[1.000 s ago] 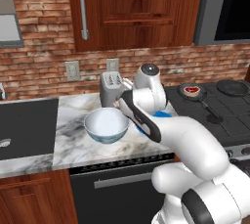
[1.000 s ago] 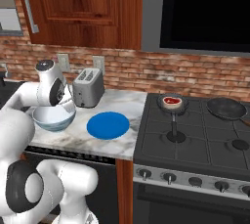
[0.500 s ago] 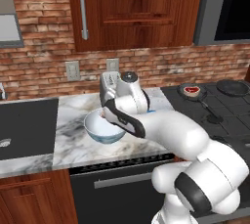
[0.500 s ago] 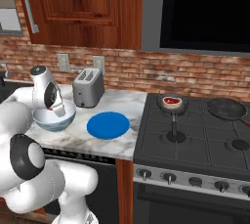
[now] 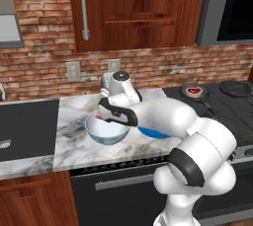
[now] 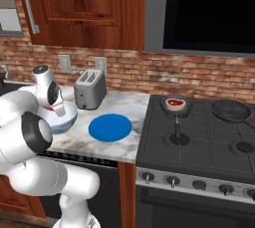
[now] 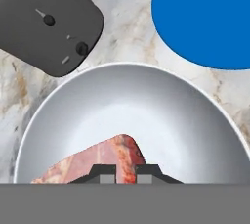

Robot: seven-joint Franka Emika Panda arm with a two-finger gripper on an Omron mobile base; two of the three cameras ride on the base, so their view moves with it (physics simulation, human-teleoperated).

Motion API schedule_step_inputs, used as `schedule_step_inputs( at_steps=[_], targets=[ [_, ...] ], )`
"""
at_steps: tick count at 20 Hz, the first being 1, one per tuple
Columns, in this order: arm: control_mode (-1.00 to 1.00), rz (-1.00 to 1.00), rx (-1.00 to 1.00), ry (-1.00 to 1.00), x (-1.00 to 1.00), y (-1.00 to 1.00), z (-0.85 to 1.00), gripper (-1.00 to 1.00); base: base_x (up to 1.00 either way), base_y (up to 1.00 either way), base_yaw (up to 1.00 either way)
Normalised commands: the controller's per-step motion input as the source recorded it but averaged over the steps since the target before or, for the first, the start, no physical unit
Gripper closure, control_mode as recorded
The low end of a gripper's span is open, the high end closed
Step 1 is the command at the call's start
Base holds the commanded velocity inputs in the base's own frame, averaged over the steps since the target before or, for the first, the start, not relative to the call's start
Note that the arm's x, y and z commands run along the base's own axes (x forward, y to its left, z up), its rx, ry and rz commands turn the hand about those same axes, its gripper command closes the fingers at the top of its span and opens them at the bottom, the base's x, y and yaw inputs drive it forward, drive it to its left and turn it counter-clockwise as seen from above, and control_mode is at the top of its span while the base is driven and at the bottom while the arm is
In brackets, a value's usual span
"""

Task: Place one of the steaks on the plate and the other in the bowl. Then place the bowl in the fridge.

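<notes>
The arm has moved down, lowering the end effector (image 7: 125, 171) over the bowl (image 7: 161, 110) on the bench (image 5: 69, 126); clamped on the pale steak (image 7: 105, 162), bowl floor directly beneath.

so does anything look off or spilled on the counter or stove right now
Nothing stands out. The bowl sits upright on the marble counter beside the bare blue plate. The gripper holds a steak over the bowl. The other steak lies in its pan on the stove.
</notes>
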Motion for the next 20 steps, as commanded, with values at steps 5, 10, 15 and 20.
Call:
schedule_step_inputs(
  at_steps=[5,10,15,20],
  targets=[
    [-1.0,0.0,0.0,0.01,0.31,0.14,-0.17,1.0,0.0,0.0,0.0],
    [-1.0,0.01,0.0,0.01,0.18,0.02,-0.16,1.0,0.0,0.0,0.0],
    [-1.0,0.0,0.0,0.05,0.0,0.0,-0.09,1.0,0.0,0.0,0.0],
    [-1.0,0.0,0.0,0.04,0.0,0.0,-0.01,-1.0,0.0,0.0,0.0]
  ],
)
